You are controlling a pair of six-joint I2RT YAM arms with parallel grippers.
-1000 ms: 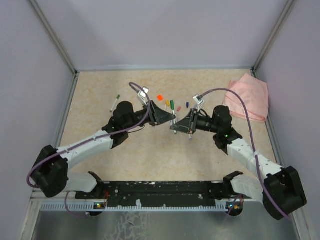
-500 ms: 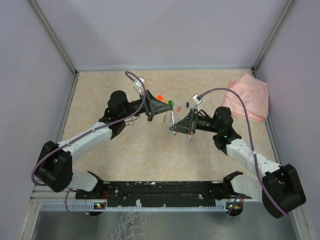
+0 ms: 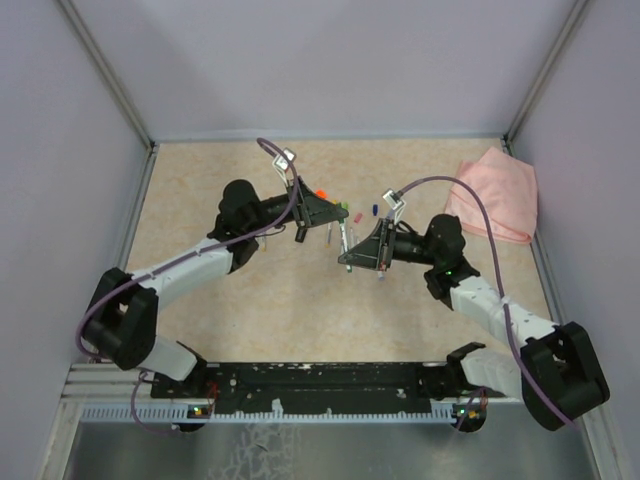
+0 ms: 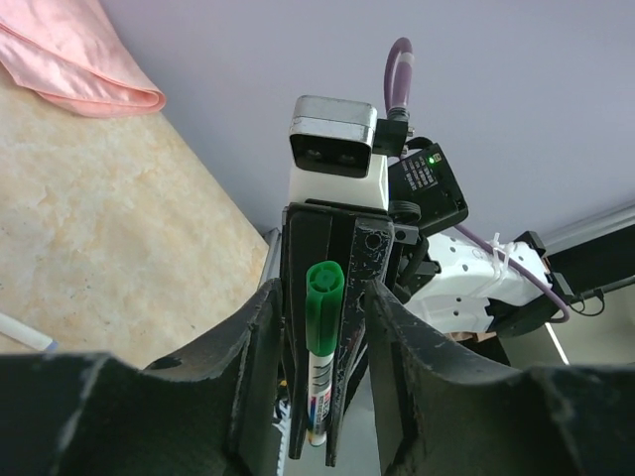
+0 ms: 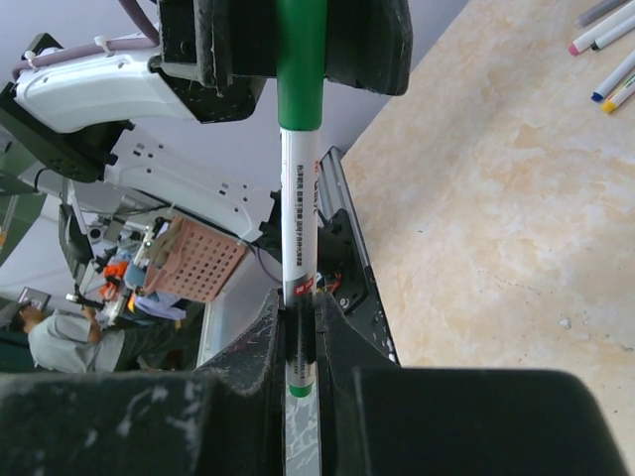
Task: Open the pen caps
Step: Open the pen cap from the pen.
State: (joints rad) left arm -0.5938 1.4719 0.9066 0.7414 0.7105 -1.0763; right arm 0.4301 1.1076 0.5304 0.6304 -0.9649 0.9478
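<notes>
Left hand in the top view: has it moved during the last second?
Yes. The left hand has shifted toward the far side of the table, ending closer to the orange cap.

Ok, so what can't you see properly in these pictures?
Top view: the green pen is too small to show its cap clearly.
Right wrist view: the green cap runs off the top edge; the pen just short of its other end is hidden by the shut right jaws.
Right wrist view: loose pens are cut off by the right edge.
</notes>
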